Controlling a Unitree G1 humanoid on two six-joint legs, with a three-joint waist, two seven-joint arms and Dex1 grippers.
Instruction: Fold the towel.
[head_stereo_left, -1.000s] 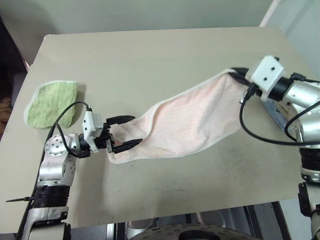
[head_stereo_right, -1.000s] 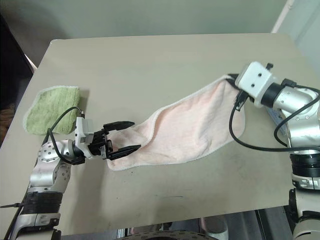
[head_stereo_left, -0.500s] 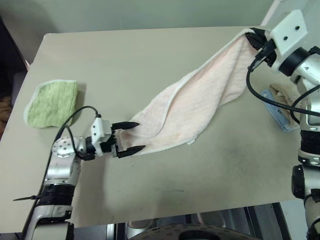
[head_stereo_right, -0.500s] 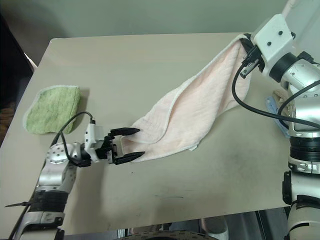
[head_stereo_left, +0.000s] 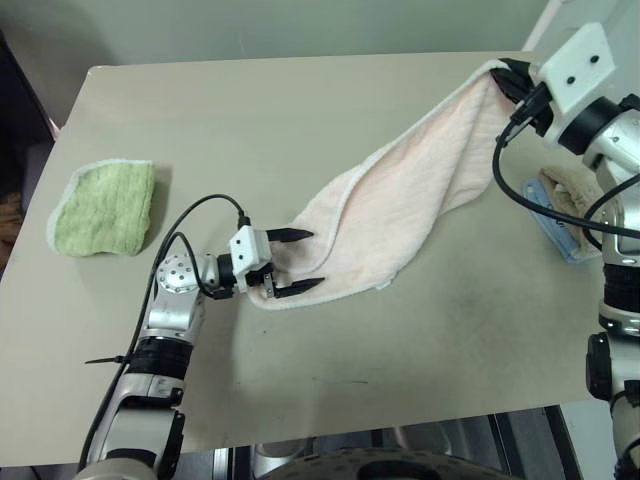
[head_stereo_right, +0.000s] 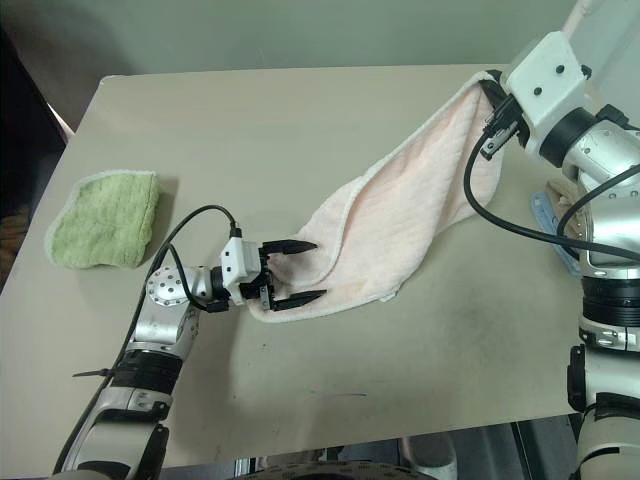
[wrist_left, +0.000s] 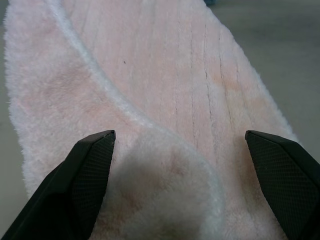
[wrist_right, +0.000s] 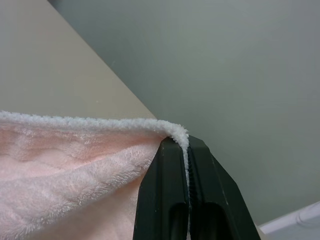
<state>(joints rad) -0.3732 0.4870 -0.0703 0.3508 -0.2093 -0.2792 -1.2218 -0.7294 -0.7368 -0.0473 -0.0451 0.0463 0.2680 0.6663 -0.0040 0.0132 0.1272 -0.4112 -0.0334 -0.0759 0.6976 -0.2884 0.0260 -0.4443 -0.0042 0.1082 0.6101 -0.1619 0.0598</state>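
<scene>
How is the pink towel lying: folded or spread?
Neither: the towel hangs stretched, one end pinched by the right gripper, the other bunched on the table.

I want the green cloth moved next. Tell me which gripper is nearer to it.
Left. The left gripper is open at the towel's low end, a short way across the table from the green cloth. The right gripper holds the towel's far corner high, at the table's opposite side.

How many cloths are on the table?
4: the pink towel held up by the right gripper, the green cloth at the table's left, and a beige cloth and a blue cloth partly hidden at the right edge.
</scene>
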